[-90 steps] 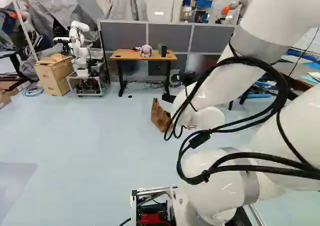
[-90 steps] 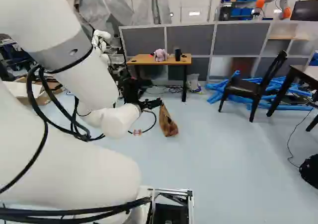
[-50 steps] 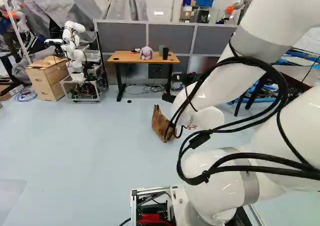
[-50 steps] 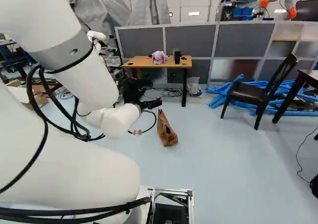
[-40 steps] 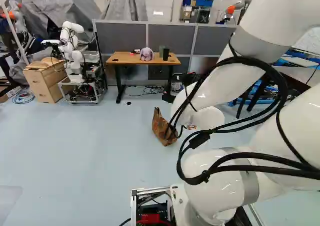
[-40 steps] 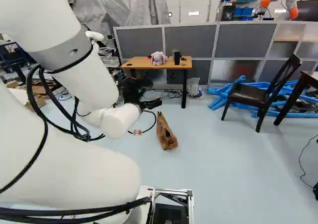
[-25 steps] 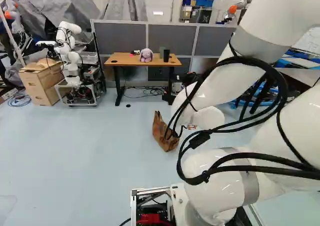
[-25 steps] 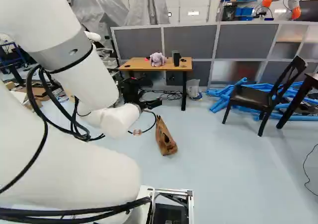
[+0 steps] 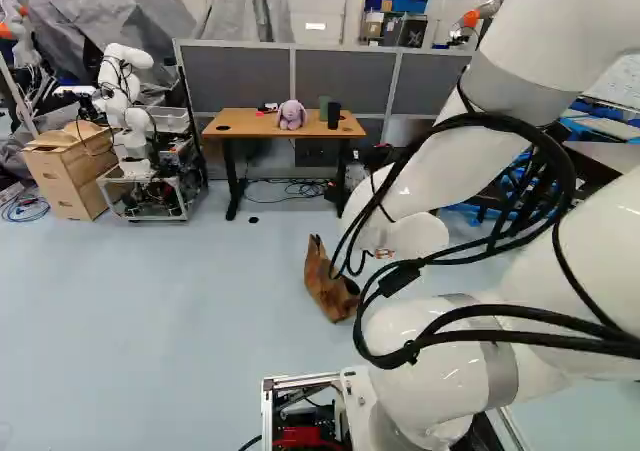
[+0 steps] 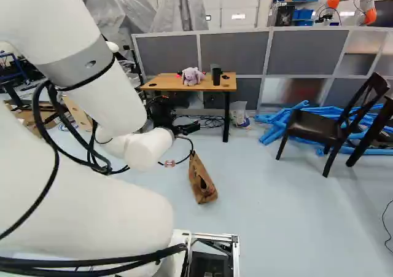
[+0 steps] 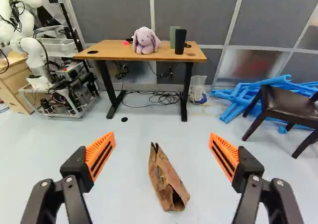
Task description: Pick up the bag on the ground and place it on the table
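Taking the way your gripper point(image 10: 187, 128) points as twelve o'clock, you have the grey partition point(image 11: 198, 15) across the far side of the room. Your white arm point(image 9: 560, 21) rises at the three o'clock side of the left base view. The table point(image 11: 112, 47) stands at twelve in front of the partition, with dark legs and a wooden top. Another robot point(image 11: 35, 55) is at ten, on a wheeled frame. At two you see a dark chair point(image 11: 285, 105), with blue tubing point(image 11: 238, 97) behind and beside it. Your brown paper bag point(image 11: 164, 177) is on the floor at twelve, on your side of the table (nothing is holding it). Your jaws are spread wide, orange pads point(image 11: 101, 155) well apart and neither touching the bag, which lies ahead of the gap between them. On the tabletop sits a lilac plush rabbit point(image 11: 145, 41); at its three o'clock stand a black cup point(image 11: 180, 42) and, just beside that, a green cup point(image 11: 173, 35), both upright.
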Motion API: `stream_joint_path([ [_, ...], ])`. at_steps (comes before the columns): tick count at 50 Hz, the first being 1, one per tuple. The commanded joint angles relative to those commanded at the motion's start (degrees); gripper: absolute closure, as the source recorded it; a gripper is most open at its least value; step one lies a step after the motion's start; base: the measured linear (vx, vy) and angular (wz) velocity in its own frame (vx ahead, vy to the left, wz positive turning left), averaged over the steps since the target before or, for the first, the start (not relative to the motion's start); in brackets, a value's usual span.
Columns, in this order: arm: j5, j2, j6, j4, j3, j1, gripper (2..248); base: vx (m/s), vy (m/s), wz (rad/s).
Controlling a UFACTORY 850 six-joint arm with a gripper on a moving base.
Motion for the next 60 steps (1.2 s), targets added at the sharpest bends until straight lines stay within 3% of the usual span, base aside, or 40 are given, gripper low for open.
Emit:
stream_joint_path([
  [30,0.0,-1.1,0.0,0.0,-0.9,0.0,3,0.013,-0.006,-0.003],
  [60,0.0,-10.2,0.0,0.0,-9.1,-0.7,3,0.0,0.0,0.0],
])
